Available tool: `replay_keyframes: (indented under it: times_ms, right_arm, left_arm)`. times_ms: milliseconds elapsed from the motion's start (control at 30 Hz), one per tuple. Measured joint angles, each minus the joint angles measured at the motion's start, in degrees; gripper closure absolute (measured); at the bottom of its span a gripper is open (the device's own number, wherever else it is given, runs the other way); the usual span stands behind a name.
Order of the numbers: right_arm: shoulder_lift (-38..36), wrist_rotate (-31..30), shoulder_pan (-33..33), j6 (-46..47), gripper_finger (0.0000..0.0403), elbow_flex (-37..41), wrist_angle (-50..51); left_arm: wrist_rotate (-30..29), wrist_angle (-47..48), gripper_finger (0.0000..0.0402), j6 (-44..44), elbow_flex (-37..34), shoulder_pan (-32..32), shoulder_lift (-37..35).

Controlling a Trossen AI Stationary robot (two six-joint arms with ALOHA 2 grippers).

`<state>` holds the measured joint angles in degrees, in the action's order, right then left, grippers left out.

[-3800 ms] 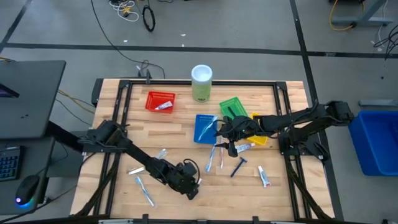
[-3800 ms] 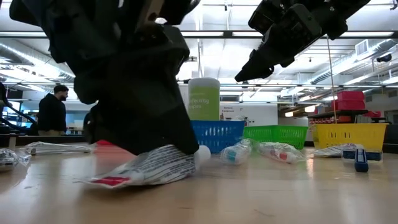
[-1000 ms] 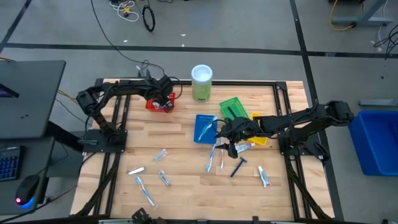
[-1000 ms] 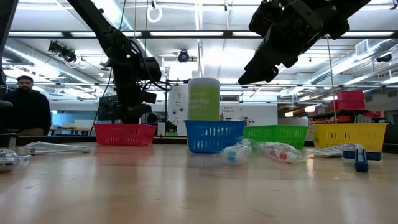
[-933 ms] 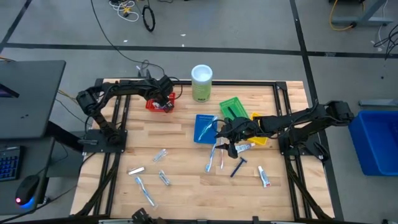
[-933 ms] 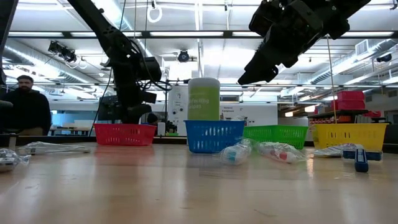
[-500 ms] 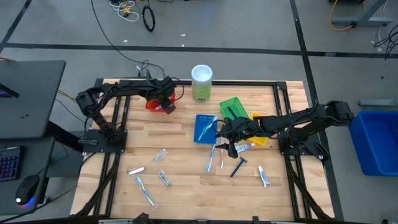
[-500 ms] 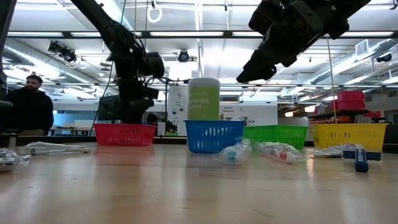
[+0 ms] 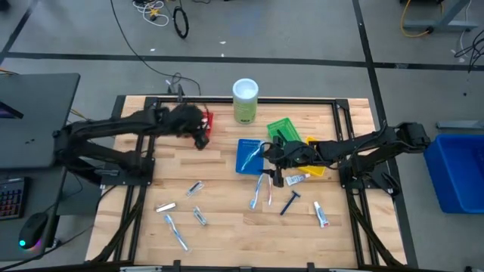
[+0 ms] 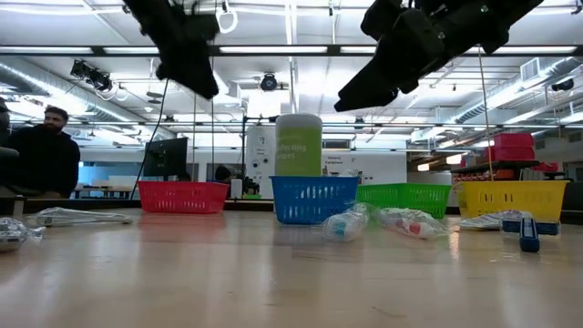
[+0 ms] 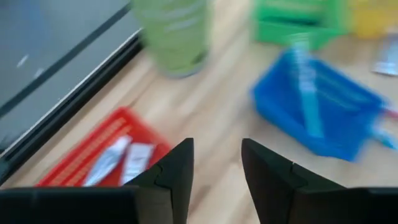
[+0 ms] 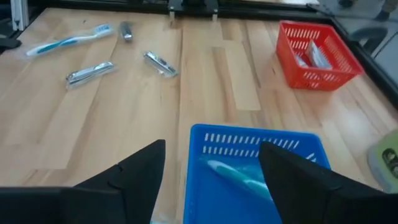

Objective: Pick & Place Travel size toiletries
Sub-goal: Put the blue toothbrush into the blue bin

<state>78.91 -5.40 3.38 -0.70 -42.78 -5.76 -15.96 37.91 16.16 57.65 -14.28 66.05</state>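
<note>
Toiletries lie loose on the wood: three toothbrushes (image 9: 261, 190), a dark razor (image 9: 290, 202), white tubes (image 9: 321, 214) and silvery sachets (image 9: 197, 187). Two white tubes (image 11: 121, 158) lie in the red basket (image 11: 68, 171), and a toothbrush (image 12: 239, 177) lies in the blue basket (image 12: 255, 140). My left gripper (image 9: 198, 130) hangs open and empty, high above the near edge of the red basket (image 9: 207, 121). My right gripper (image 9: 274, 156) is open and empty, raised by the right side of the blue basket (image 9: 248, 155).
A tall pale-green canister (image 9: 245, 100) with a white lid stands at the far edge. Green (image 9: 284, 131) and yellow (image 9: 316, 168) baskets sit under my right arm. A person (image 10: 46, 155) shows beyond the table. Bare wood lies between the red basket and the sachets.
My left gripper has moved toward the far edge and risen well clear of the red basket, its arm folding back to the left. My right gripper has edged slightly toward the blue basket. A white tube has gone from the table into the red basket; the other toiletries have stayed where they were.
</note>
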Motion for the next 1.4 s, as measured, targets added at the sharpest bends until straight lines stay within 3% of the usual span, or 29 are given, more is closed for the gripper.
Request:
replay_keyframes:
  times_ms: [300,467,667,767,1100,1200,1400]
  right_arm:
    - [1.80,7.42,1.63,2.77,0.0145,0.00,3.32]
    - [6.82,7.15,4.69,-1.02,0.0159,0.00,-0.70]
    - [12.96,14.28,7.36,-10.62,0.0159,-0.47,-3.33]
    - [15.55,14.63,8.07,-12.51,0.0156,-3.70,-2.33]
    - [28.46,13.07,8.31,-21.97,0.0170,-18.09,19.52]
    - [29.79,9.60,8.33,-23.17,0.0177,-18.53,20.09]
    - [30.93,10.68,8.21,-23.33,0.0219,-18.80,20.62]
  left_arm:
    - [-12.57,-12.98,0.0265,7.66,-10.40,20.01,-4.50]
    - [-10.99,-26.89,0.0265,8.95,-18.24,24.96,-2.54]
    - [-10.34,-39.66,0.0265,10.17,-25.27,26.53,-2.20]
    - [-11.88,-42.54,0.0265,10.12,-27.09,26.48,-2.20]
    - [-14.27,-42.95,0.0265,10.51,-27.48,26.46,-2.20]
    - [-14.27,-42.91,0.0265,10.44,-27.48,26.46,-2.20]
    - [-14.49,-42.91,0.0265,8.29,-27.48,26.46,-2.20]
